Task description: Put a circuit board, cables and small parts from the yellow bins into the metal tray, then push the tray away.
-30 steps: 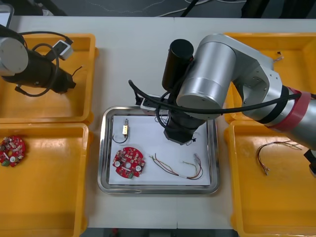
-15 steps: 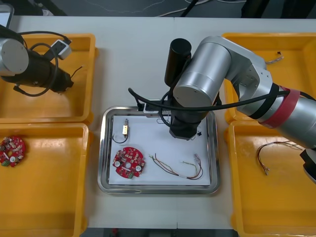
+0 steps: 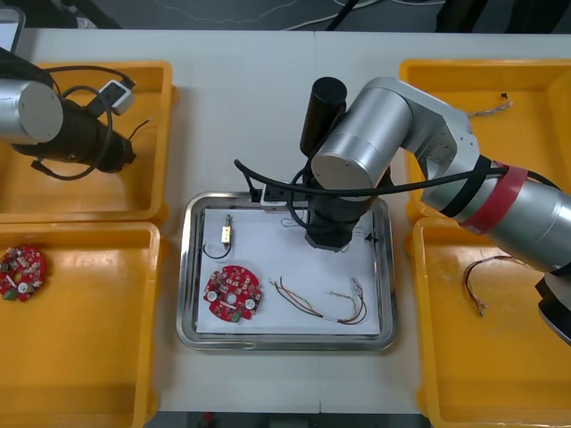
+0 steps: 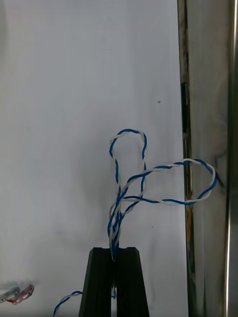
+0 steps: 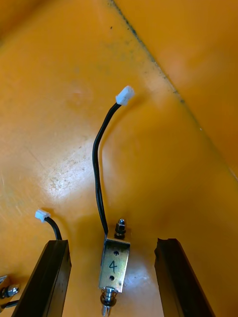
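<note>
Since a second ago the right arm has swung round and slid its wrist toward the far right corner of the metal tray (image 3: 186,267), which sits mid-table. The left arm has barely budged.

Nearest the table's near edge, inside the tray, there's a circuit board (image 3: 233,292) at the near left and a red and yellow cable (image 3: 299,304) beside it. A bit farther back on the left is a small metal part (image 3: 228,234) with a black lead.

Then the right hand (image 4: 115,253): fingers pressed together, pinching the blue and white cable (image 4: 115,218), whose loops lie on the white liner with one reaching out to the shiny rim.

Farthest off, at the table's far left corner, the left hand (image 5: 113,241) hangs in a yellow bin (image 3: 89,192), fingers wide apart either side of a second small metal part (image 5: 114,267).

Worry from here, I reckon: that cable looks springy, so on release the outer loop could flop over the rim, or a strand might snag the fingers and lift back out.

Only writing I can read is a handwritten "4" on the part in the bin.
</note>
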`<state>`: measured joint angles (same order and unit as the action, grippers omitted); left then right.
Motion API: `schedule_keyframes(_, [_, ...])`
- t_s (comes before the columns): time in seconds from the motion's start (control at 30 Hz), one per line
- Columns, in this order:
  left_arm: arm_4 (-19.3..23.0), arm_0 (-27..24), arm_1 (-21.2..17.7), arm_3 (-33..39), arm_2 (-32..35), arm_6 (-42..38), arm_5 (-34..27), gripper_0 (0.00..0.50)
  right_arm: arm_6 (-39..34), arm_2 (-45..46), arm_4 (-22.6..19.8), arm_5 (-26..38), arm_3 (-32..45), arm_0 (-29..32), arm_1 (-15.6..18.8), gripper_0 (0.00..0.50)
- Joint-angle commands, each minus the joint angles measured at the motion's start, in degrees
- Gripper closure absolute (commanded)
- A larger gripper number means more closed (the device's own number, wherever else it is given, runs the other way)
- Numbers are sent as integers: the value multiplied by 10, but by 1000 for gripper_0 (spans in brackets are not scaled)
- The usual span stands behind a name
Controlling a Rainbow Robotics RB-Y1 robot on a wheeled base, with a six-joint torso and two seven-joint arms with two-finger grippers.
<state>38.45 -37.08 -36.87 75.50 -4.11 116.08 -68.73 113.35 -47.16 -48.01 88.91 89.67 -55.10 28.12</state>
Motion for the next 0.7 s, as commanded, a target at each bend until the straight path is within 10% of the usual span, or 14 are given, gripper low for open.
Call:
schedule_keyframes(0.03, [-3,-29,11,-4,-7,107,9,0,18,-4,13,-13,24,17,-8,428])
schedule_keyframes(0.33, [-6,-31,12,-7,-20,101,9,93,15,7,8,-11,51,27,6,5])
schedule_keyframes(0.53, [-8,-30,16,-13,-23,98,9,91,10,56,-2,50,78,27,9,0])
schedule_keyframes(0.7, [-11,-31,17,-14,-27,98,10,311,1,104,-9,94,92,27,8,0])
